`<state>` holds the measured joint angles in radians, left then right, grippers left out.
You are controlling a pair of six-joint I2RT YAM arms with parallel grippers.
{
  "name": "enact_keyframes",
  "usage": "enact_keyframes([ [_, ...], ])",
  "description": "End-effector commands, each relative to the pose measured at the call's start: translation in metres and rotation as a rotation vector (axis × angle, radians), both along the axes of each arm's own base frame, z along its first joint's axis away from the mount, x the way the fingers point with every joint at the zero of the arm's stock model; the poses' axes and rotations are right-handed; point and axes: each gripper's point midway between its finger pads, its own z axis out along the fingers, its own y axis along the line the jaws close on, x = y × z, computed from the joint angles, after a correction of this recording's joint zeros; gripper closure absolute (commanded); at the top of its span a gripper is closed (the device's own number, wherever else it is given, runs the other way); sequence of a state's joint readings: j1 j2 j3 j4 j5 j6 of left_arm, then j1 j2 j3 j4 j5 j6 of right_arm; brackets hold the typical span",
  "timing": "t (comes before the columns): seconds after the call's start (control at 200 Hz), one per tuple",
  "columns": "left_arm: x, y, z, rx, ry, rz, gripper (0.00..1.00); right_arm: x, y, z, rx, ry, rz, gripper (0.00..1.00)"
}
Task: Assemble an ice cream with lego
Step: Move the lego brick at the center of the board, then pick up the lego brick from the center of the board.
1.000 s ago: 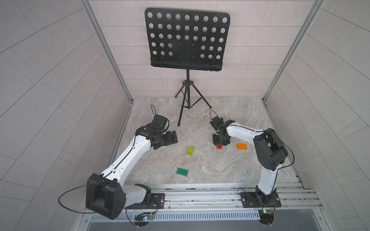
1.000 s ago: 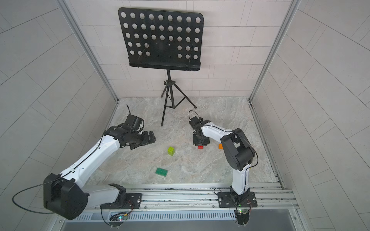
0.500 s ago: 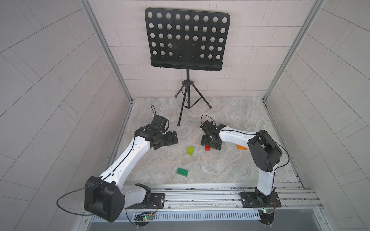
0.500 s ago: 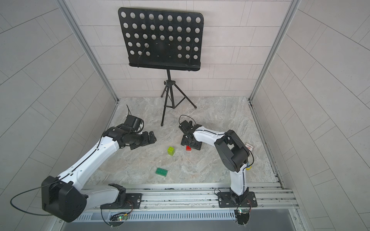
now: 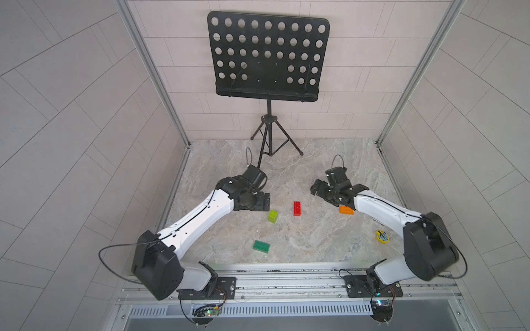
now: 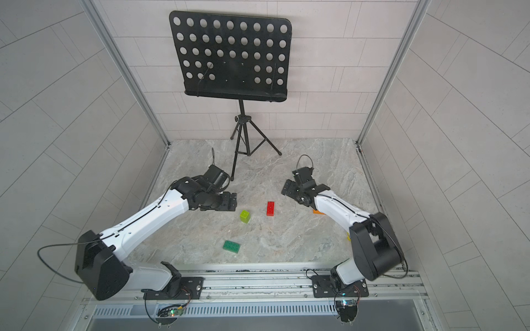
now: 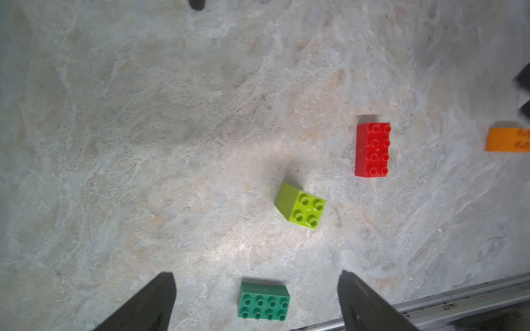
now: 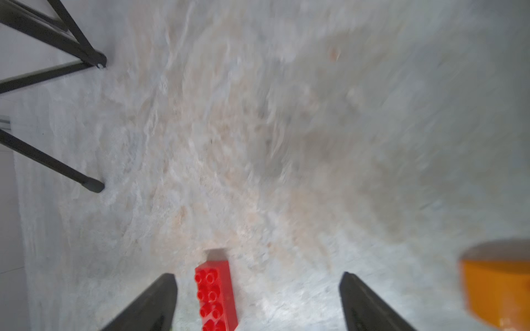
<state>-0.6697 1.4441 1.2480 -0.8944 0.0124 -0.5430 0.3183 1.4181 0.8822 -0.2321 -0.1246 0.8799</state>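
Right end effector (image 8: pixel 257 274) open, empty, raised over worktop (image 5: pixel 315 160) between red brick (image 5: pixel 297 208) and orange brick (image 5: pixel 346 210). Jaws are wide, probably to straddle one. Left end effector (image 7: pixel 256 273) open, empty, near lime brick (image 5: pixel 272 216). Green brick (image 5: pixel 261 246) well apart from both. Ice cream not started: lego all loose; red, lime, green studs-up, stackable. No containers in view.
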Motion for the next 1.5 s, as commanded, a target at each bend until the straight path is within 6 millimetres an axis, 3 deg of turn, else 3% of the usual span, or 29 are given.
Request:
enact_keyframes([
  [0.0, 0.006, -0.031, 0.003, 0.108, -0.033, 0.014, 0.07, -0.001, -0.028, -0.005, -0.056, -0.043, -0.004, 0.26],
  [0.185, 0.021, -0.105, -0.037, -0.089, 0.103, 0.15, 0.12, -0.017, -0.069, -0.013, -0.128, -0.149, -0.193, 0.23],
  [0.361, 0.044, -0.131, -0.066, 0.02, 0.138, 0.161, 0.15, -0.025, -0.075, -0.013, -0.113, -0.168, -0.209, 0.22],
  [0.476, 0.052, -0.138, -0.087, 0.082, 0.164, 0.157, 0.19, -0.024, -0.075, -0.018, -0.121, -0.142, -0.211, 0.23],
  [0.671, 0.058, -0.145, -0.105, 0.14, 0.169, 0.105, 0.27, -0.021, -0.073, -0.023, -0.117, -0.122, -0.207, 0.24],
  [1.492, 0.045, -0.159, -0.13, 0.178, 0.201, -0.004, 0.45, -0.02, -0.071, -0.038, -0.11, -0.059, -0.191, 0.24],
])
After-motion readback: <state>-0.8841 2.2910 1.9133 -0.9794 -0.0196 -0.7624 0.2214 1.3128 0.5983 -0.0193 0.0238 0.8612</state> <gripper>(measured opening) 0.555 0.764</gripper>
